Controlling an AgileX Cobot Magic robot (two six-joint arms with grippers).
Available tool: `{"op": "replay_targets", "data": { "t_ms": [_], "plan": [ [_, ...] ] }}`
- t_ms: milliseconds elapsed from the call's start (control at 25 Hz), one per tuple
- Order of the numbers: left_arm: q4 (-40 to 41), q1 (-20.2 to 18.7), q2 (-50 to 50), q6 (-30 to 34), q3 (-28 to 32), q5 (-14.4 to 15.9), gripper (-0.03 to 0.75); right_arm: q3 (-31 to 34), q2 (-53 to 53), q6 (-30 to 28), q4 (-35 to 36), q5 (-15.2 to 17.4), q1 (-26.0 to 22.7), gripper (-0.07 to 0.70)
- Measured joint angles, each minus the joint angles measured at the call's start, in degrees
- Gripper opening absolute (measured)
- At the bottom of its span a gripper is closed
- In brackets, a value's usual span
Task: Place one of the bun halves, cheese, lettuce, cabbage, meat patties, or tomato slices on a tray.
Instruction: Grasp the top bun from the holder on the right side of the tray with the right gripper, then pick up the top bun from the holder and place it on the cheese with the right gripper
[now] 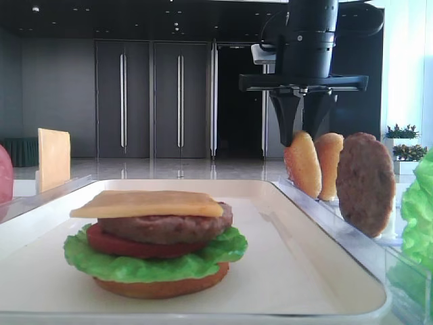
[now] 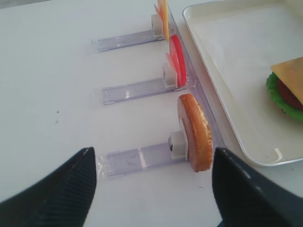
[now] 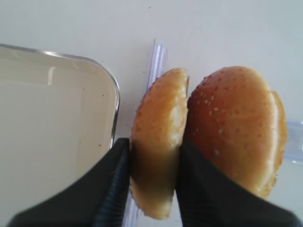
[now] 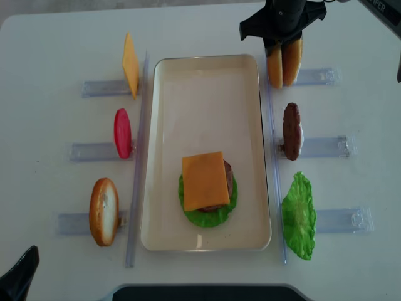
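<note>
Right gripper (image 3: pixel 152 156) drops straight down at the far right corner of the tray (image 4: pixel 164 150), about one o'clock from the stacked burger (image 4: pixel 207 187), and both black fingers (image 3: pixel 113 184) are clamped on the near bun half (image 3: pixel 158 142), standing on edge in its clear rack (image 3: pixel 156 59). A second, sesame-speckled bun top (image 3: pixel 234 125) leans right against it. Left gripper (image 2: pixel 151 189) hangs low over the table (image 2: pixel 52 94) at seven o'clock, fingers spread wide with nothing between them, facing the flat bottom bun (image 2: pixel 195 132). Readable letters "PER" on the arm, none on the props.
</note>
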Motion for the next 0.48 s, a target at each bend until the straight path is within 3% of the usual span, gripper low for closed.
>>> {"op": "replay_targets", "data": {
  "t_ms": [480],
  "plan": [
    [0.0,0.0,0.0,0.0,0.0,0.0,0.58,-0.1,-0.1,0.0,0.3,1.0,0.0,0.201]
  ]
}}
